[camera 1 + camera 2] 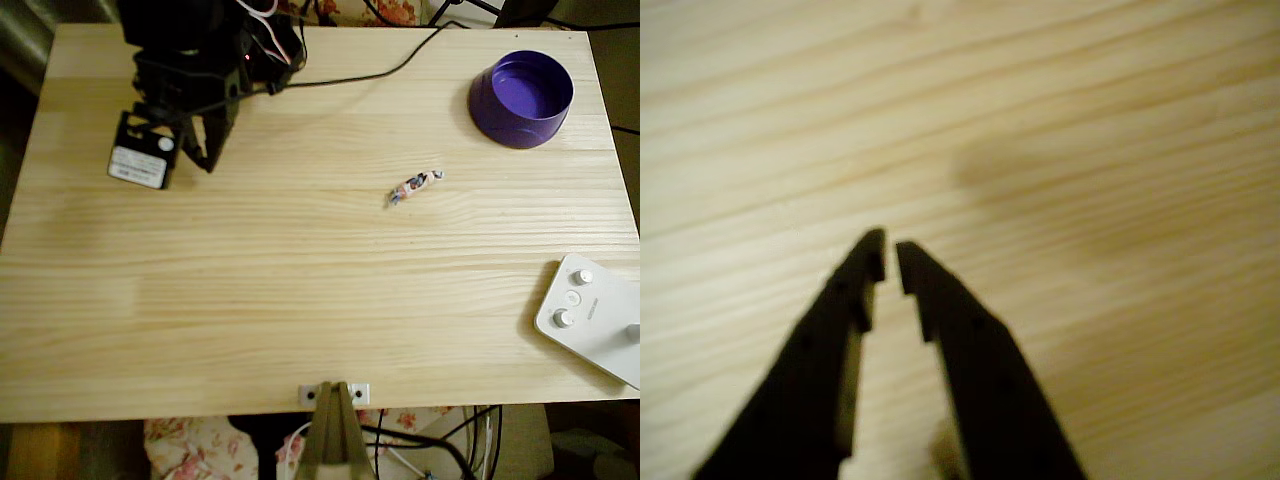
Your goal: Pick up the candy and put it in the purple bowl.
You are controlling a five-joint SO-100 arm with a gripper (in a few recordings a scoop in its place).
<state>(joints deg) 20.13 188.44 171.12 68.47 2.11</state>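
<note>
Over at the far-left corner of the surface (pixel 300 300) in the overhead view, the jaws (pixel 200 150) hang nearly pressed together, just a thin slit between the tips, nothing pinched; the wrist view shows the same with only bare wood grain under the jaws (pixel 890 262). The candy (pixel 414 186) sits well off to the right of the jaws and a bit nearer the front edge, out in the open, and the purple bowl (pixel 522 98) is further right again, past the candy. So I'd say the reach is the step in hand: spread the jaws wide first, swing across, and come down across the sweet's short side, since it lies slanted. It's a tiny white wrapper with pink and dark marks and twisted ends, so probably slippery, easy to nudge away.
</note>
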